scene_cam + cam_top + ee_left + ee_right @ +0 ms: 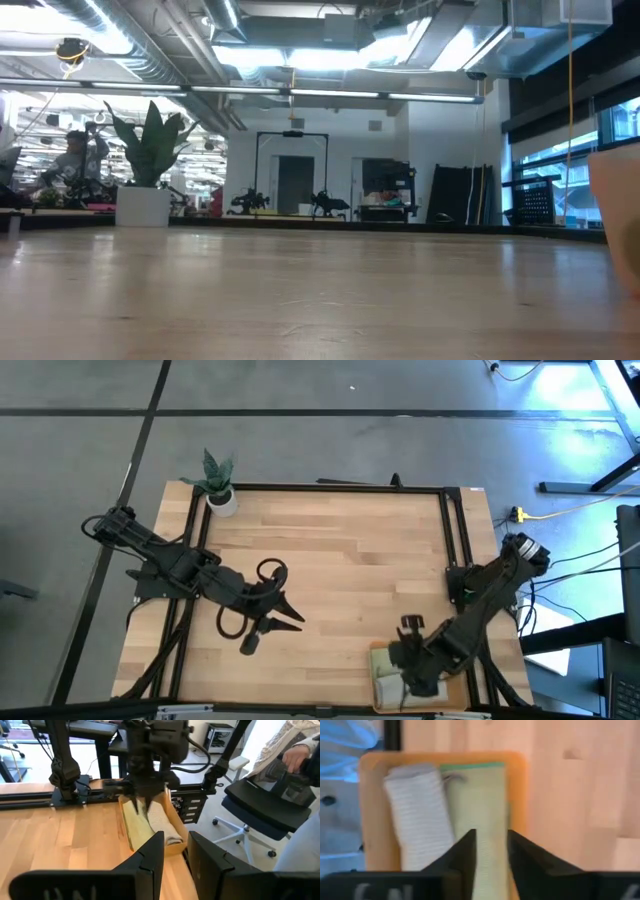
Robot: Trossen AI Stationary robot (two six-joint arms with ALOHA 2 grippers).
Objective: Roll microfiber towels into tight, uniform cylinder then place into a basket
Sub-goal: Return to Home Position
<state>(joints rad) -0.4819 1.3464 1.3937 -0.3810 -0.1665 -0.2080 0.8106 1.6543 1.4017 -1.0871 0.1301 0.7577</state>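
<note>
A: In the basket (517,795), grey towel (417,815) and green towel (480,800) lie rolled, side by side.
B: The right gripper (491,835) hovers just above, fingers apart, empty. A low sweep could snag and unroll one. The left gripper (176,840) waits mid-table, also apart.

Setting is an open-plan robotics lab: bare concrete floor (300,450) with loose cables (560,510), exposed ceiling ducts (130,40) and strip lights (430,97), more robot arm rigs (248,203) on benches at the back, a black-framed wood table (340,550), and a wheeled office chair (260,815) beside it.
</note>
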